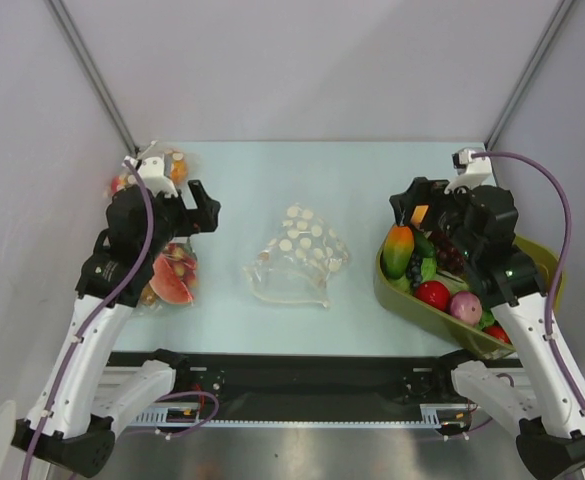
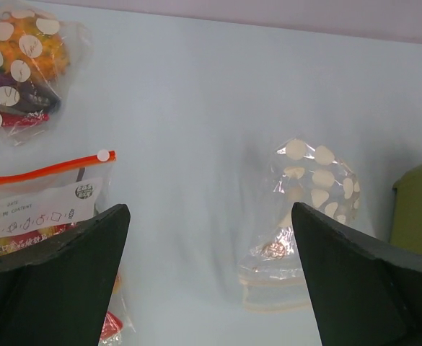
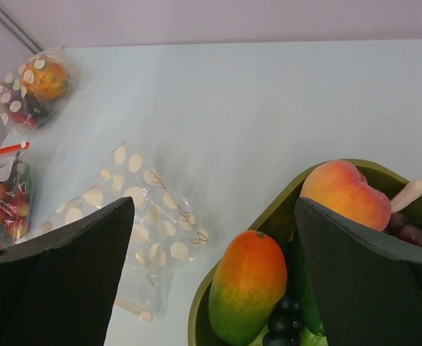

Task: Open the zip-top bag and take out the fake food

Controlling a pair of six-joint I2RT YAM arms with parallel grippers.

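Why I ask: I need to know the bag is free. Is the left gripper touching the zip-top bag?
Apart. The top external view shows the left gripper open, with bare table between it and the zip-top bag.

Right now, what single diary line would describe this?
zip-top bag flat mid-table, looks empty | fake food in green bin | left gripper open | right gripper open

Bare tabletop (image 1: 272,180) all round zip-top bag (image 1: 297,258), olive bin (image 1: 402,298) well right, filled bags (image 1: 172,272) well left
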